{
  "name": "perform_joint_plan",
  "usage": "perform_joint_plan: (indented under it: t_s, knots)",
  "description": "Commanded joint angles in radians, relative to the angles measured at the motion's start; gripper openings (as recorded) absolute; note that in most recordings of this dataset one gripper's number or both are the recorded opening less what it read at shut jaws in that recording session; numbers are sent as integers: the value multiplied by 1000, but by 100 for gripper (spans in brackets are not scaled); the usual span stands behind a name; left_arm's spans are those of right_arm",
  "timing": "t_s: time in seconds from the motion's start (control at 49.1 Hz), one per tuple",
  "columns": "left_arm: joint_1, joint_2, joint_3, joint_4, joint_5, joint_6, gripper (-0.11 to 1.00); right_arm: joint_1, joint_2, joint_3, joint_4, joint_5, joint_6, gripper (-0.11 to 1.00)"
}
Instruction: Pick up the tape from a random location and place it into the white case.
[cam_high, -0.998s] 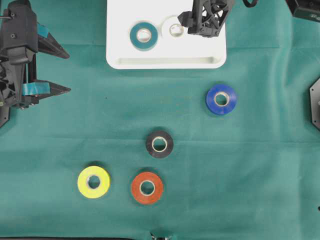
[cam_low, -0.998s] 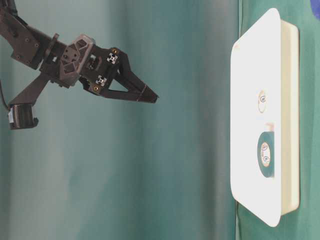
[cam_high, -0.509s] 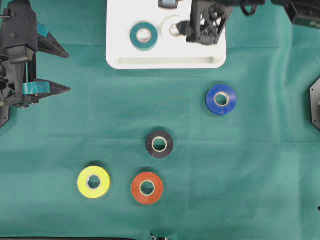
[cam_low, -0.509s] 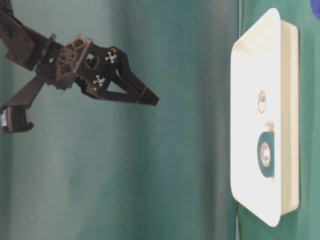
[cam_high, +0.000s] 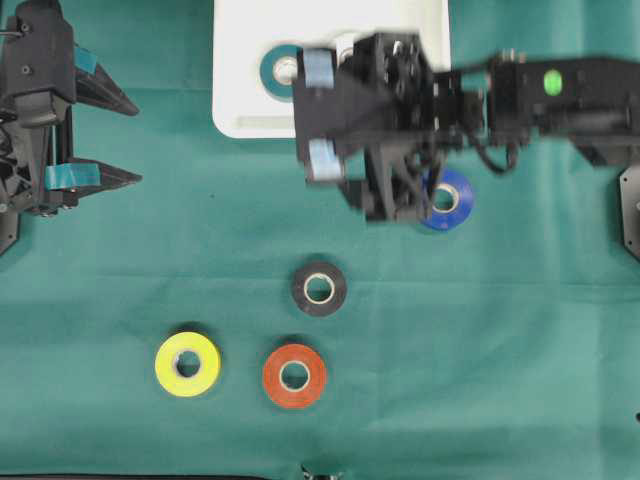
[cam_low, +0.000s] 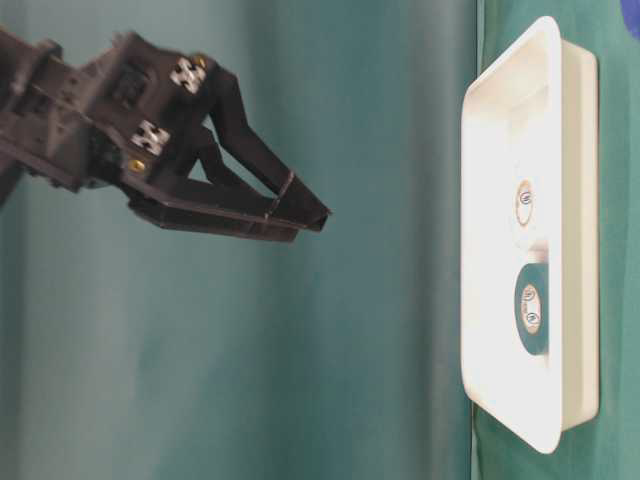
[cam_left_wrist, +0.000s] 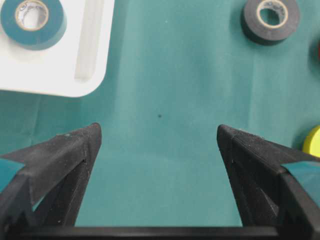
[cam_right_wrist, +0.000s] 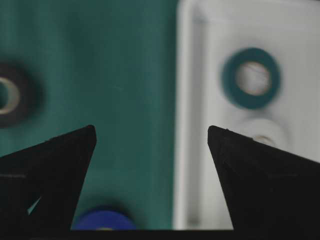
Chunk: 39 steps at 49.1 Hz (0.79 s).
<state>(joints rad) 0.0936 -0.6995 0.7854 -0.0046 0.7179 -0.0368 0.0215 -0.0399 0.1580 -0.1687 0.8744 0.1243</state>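
The white case (cam_high: 240, 110) lies at the back middle. A teal tape roll (cam_high: 272, 70) and a small white tape roll (cam_right_wrist: 262, 131) lie flat in it. My right gripper (cam_high: 310, 118) is open and empty. It hangs high above the cloth between the case and the blue tape roll (cam_high: 455, 200), blurred by motion, and hides part of the case. In the right wrist view its fingertips (cam_right_wrist: 87, 135) frame the case rim (cam_right_wrist: 182, 100). My left gripper (cam_high: 137, 144) is open and empty at the far left, well apart from every roll.
A black roll (cam_high: 319, 288) lies at the middle of the green cloth. A yellow roll (cam_high: 187, 364) and a red roll (cam_high: 294, 375) lie at the front left. The table-level view shows the right gripper (cam_low: 312, 225) far above the case (cam_low: 500, 150).
My right gripper has moved from above the white roll in the case and swung forward over the case's front edge, toward the blue roll. The white roll stays in the case. The left arm is still.
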Motion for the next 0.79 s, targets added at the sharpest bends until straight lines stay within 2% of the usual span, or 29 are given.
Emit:
perform_joint_plan:
  t_s: [0.0,0.366,0.55,0.774]
  knots:
    - [3,-2,-21,2,-6,0,100,26,-26,-9,-8,-9,18,89]
    - [8,-5,-21,2,-6,0,100,28,-72,20,-14,9,32,88]
    - [8,-11,-18,2,-6,-2,100,28,-163,109,-12,5,46,88]
    - [11,-11,-18,2,-6,-2,100,28,-322,259,-14,-15,107,88]
